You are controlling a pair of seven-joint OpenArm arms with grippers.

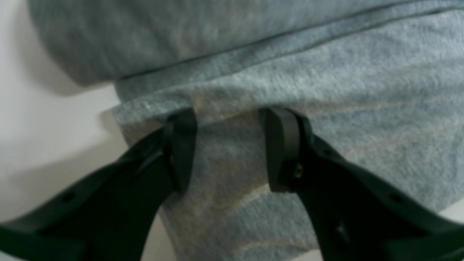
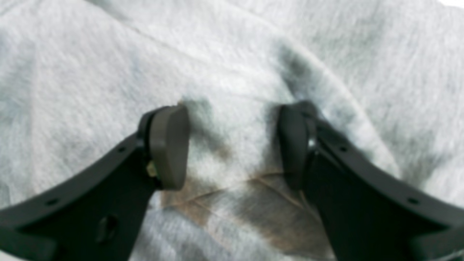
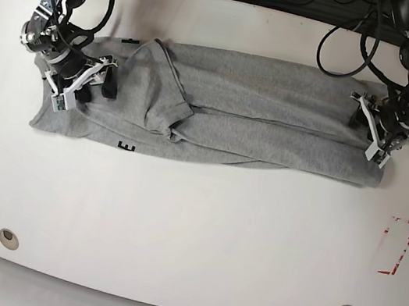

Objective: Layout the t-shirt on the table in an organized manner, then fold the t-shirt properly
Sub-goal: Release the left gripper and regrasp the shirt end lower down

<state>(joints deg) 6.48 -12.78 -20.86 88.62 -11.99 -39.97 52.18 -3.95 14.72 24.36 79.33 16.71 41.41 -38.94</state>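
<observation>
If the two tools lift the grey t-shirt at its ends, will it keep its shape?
Probably not. The t-shirt lies in soft folds with a sleeve flopped over, so it likely sags in the middle. The glossy table suggests it would slide easily when pushed.

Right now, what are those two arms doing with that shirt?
They are folding a grey t-shirt on a white table. It lies as a long band, both sides already folded in. The left tool is at one end and the right tool at the other, each open, with its fingers held above the cloth.
</observation>
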